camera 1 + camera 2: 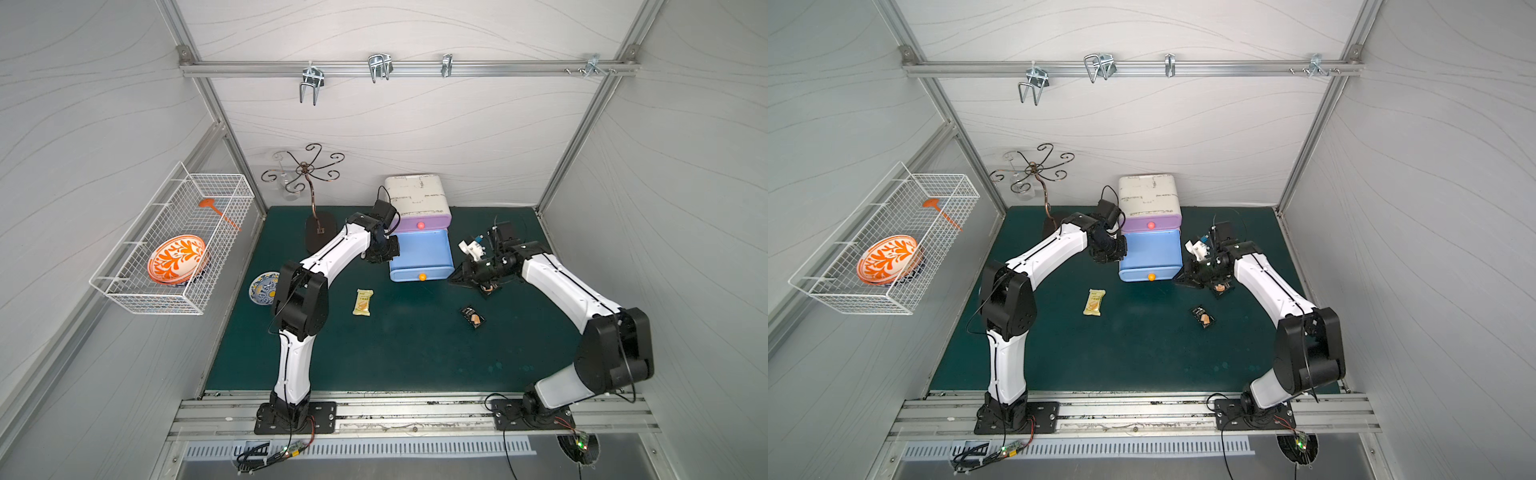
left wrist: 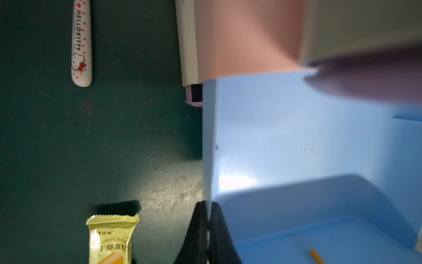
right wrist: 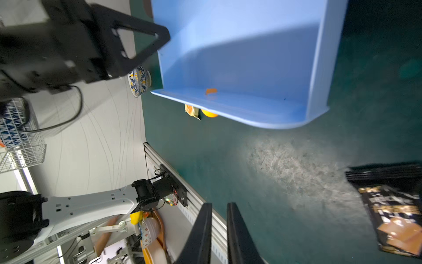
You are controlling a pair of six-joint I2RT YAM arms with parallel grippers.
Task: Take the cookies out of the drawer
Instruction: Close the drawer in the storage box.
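Top views, three cookies point(image 1: 363, 302) point(image 1: 472, 317) point(image 1: 488, 288) outside one drawer point(image 1: 419, 253), left gripper point(image 2: 208, 203) clamping it, right gripper point(image 3: 219, 204) closed empty

A white plastic drawer cabinet point(image 1: 414, 194) is standing at the far middle of the green-topped bench point(image 1: 395, 357), its pale blue plastic drawer point(image 1: 422, 253) sticking out toward the near side. A pale yellow wrapped cookie packet point(image 1: 363, 302) is lying near-left of the drawer, a black wrapped cookie packet point(image 1: 472, 317) near-right, and a second black wrapped packet point(image 1: 488, 289) just right of the drawer's front. A patterned ceramic bowl point(image 1: 259, 286) is sitting at the bench's left edge.
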